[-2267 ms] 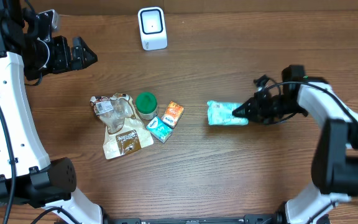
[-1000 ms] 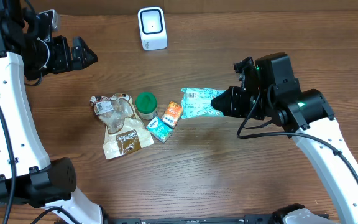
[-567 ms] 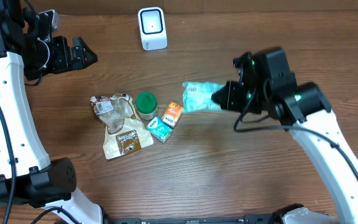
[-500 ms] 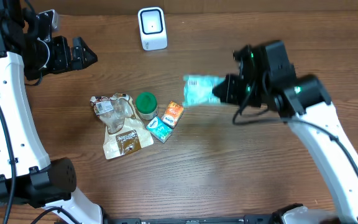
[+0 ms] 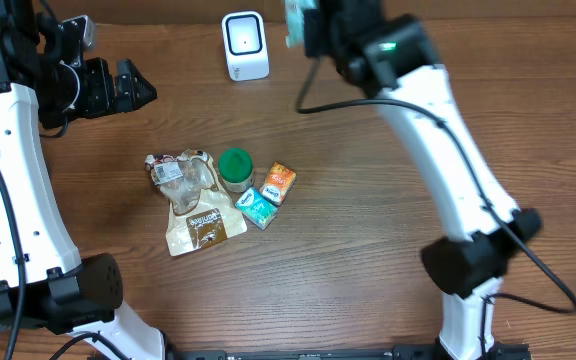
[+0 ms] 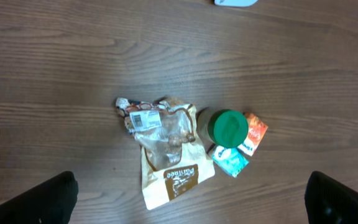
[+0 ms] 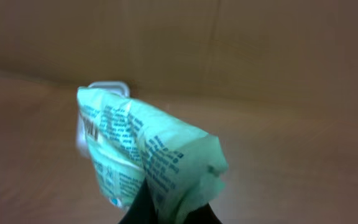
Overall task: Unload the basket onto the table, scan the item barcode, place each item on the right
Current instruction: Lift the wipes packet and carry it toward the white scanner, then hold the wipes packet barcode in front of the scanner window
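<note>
My right gripper (image 5: 311, 27) is shut on a mint-green packet (image 5: 293, 20) and holds it up in the air at the back of the table, just right of the white barcode scanner (image 5: 245, 45). In the right wrist view the packet (image 7: 145, 152) sticks up from the gripper (image 7: 166, 211), printed text facing the camera, and a white edge of the scanner (image 7: 107, 86) shows behind it. My left gripper (image 5: 136, 88) hovers at the back left, jaws wide open and empty (image 6: 191, 200), high above the pile of other items.
Left of centre lie a brown and clear pouch (image 5: 196, 205), a green-lidded jar (image 5: 235, 166), an orange packet (image 5: 280, 182) and a teal packet (image 5: 258, 208). In the left wrist view the jar (image 6: 230, 126) and the pouch (image 6: 166, 155) lie below.
The right arm lifted the green packet off the table's middle and carried it up and back, close to the scanner. The left arm stayed put.
</note>
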Tool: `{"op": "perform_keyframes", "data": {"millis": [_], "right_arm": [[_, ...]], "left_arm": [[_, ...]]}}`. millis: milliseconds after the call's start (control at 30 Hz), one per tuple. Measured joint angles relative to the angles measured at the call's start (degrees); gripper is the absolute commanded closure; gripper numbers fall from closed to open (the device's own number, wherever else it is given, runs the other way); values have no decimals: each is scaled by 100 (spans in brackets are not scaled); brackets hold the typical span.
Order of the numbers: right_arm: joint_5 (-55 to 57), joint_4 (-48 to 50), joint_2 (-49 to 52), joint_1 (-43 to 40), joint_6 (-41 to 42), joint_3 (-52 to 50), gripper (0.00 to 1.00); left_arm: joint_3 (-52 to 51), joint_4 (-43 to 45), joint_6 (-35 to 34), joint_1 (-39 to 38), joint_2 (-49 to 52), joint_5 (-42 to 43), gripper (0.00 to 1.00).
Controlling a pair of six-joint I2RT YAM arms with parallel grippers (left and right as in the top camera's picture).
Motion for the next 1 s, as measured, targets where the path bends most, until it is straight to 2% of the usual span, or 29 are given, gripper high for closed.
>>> {"op": "perform_keyframes", "data": {"millis": [200, 367, 467, 700, 1000], "right_arm": [[1274, 2312, 1093, 286, -2275, 35, 96], [1482, 3860, 1945, 275, -4153, 28, 96], [1318, 4474, 2323, 264, -5036, 28, 96], [592, 4769, 2776, 269, -5777, 28, 96], [328, 4760, 3010, 308, -5963, 28, 96]], "left_arm": [[0, -4, 0, 0, 0, 0, 0], [0, -7, 0, 0, 0, 0, 0], [0, -4, 0, 0, 0, 0, 0], [0, -2, 0, 0, 0, 0, 0], [0, -4, 0, 0, 0, 0, 0]]}}
